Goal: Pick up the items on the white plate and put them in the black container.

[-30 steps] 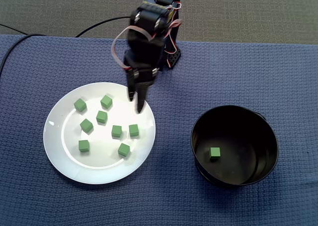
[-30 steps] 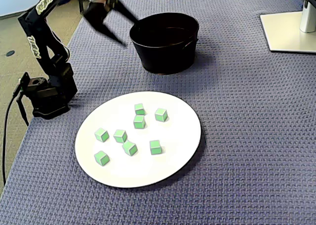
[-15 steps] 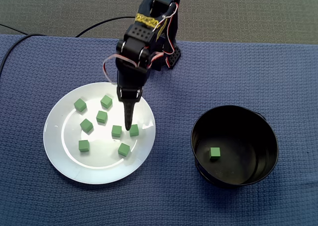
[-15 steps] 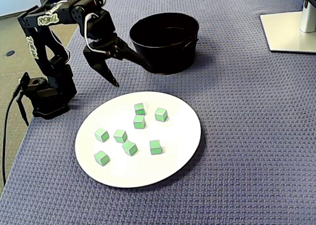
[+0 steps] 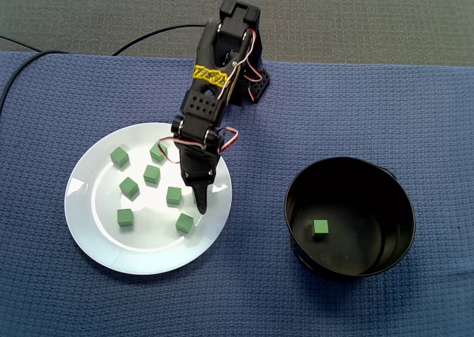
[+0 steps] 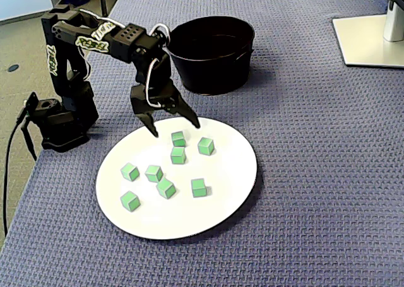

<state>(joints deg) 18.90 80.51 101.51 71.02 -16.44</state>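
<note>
My arm over a white plate of green cubes, jaws spread wide above one cube

On a blue cloth [image 5: 415, 92] the black container [image 6: 211, 69] stands well apart from the white plate [image 5: 96, 237], with a lone cube [image 5: 320, 228] on its floor. My gripper [image 6: 175, 128] hangs empty and splayed over the plate's container-side rim. The target cube [image 6: 178, 138] lies directly beneath the gap between my fingertips [image 6: 154, 133]. It is square-sided, so no long axis matters, and I judge a straight descent is needed. The side fixed view shows eight cubes and my spread. The top-down fixed view shows seven loose cubes [image 5: 152, 175], my gripper [image 5: 198, 198] covering the target.
</note>
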